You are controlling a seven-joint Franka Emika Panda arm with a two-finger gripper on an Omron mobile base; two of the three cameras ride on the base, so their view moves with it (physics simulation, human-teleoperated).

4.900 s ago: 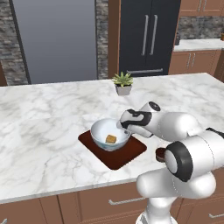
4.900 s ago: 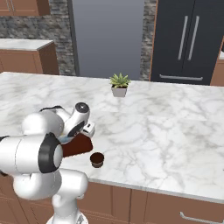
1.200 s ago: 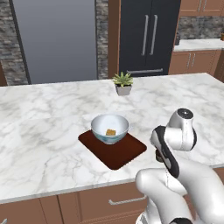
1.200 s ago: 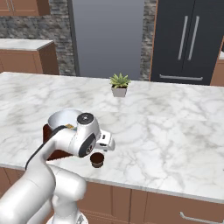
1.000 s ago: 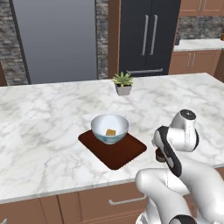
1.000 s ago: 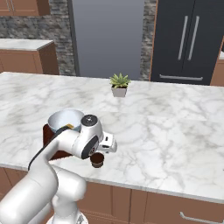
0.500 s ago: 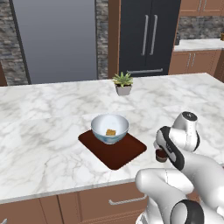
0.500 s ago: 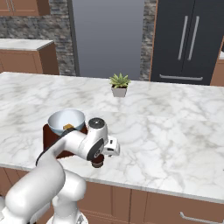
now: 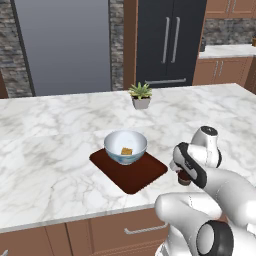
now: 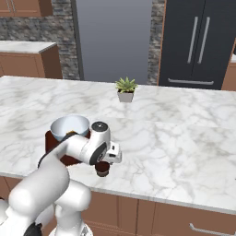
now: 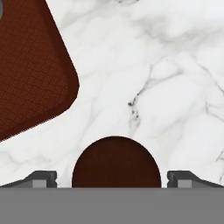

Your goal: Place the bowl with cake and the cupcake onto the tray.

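The wide bowl (image 9: 125, 146) stands on the dark reddish-brown tray (image 9: 146, 173) and holds the small tan cake (image 9: 126, 151). In the right base view the bowl (image 10: 69, 126) sits on the tray (image 10: 49, 138) behind my arm. The dark brown cupcake (image 9: 184, 180) stands on the marble to the right of the tray, close to the counter's front edge. My gripper (image 9: 182, 175) hangs low over it, open. In the hand view the cupcake (image 11: 116, 162) lies between my two fingertips (image 11: 43, 178), a tray corner (image 11: 30, 74) beyond it. The cupcake (image 10: 102, 171) pokes out under my gripper (image 10: 105, 163).
A small potted plant (image 9: 141, 96) stands at the back of the marble counter (image 9: 55, 135), also seen as the plant (image 10: 125, 90) in the right base view. The counter's front edge runs just below the cupcake. Bare marble stretches to the right of the hand.
My hand has come down and a little forward over the cupcake, with the jaws staying wide. The bowl and tray have not moved.
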